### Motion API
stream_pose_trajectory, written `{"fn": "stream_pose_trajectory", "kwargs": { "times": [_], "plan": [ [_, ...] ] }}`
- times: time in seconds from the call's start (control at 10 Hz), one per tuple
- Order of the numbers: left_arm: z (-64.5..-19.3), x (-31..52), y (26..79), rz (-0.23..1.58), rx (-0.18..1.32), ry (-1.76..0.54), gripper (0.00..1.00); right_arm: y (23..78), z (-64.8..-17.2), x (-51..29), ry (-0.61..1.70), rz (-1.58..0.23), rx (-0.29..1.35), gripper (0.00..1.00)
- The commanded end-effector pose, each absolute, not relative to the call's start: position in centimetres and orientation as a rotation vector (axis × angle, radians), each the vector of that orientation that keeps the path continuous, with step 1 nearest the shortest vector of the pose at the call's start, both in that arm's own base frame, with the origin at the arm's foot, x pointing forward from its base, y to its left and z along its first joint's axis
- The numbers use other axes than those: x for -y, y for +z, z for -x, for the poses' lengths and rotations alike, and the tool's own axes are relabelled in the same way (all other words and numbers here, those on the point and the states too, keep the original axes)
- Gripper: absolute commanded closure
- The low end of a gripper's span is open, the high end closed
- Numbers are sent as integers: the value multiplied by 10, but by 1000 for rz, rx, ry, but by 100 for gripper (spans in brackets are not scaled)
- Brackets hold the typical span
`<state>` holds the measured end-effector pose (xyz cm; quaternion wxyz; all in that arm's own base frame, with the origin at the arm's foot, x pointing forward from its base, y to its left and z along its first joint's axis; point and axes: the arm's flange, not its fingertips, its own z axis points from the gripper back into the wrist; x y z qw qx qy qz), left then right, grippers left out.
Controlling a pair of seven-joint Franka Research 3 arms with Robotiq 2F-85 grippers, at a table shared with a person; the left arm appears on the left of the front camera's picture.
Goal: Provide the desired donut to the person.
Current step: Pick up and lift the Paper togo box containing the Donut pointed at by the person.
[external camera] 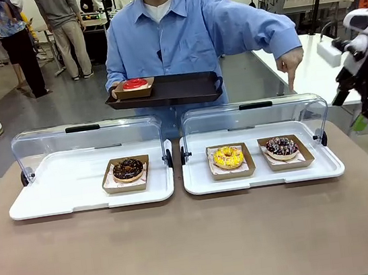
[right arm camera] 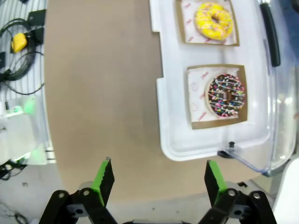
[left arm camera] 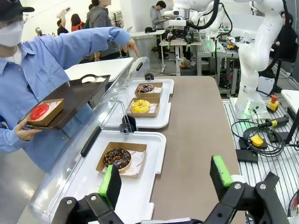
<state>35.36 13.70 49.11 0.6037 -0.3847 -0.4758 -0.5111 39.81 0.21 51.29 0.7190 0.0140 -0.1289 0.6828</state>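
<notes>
As the person's hand points at the sprinkled choc donut, left gripper & right gripper gape empty; pickup + handover undone.

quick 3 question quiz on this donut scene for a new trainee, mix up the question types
1. True or false: the red donut sits on the black tray that the person holds.
2. Pick one: the pointing hand aims down toward which donut? A) the plain chocolate donut, B) the yellow donut, C) the dark sprinkled donut.
3. Fill the gap: the left gripper and the right gripper both have their fingers ____.

Key: 1 true; 2 C; 3 open.
</notes>
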Motion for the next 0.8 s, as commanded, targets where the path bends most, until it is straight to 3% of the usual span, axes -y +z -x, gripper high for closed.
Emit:
{"fn": "stream_pose_trajectory", "kwargs": {
  "times": [0.0,0.7],
  "plan": [
    [-354,-138,490,879,1109,-1173,0,488,-413,-8,1519,-24,342,0],
    [-354,-138,490,879,1109,-1173,0,467,-428,-19,1503,-13,326,0]
  ]
}}
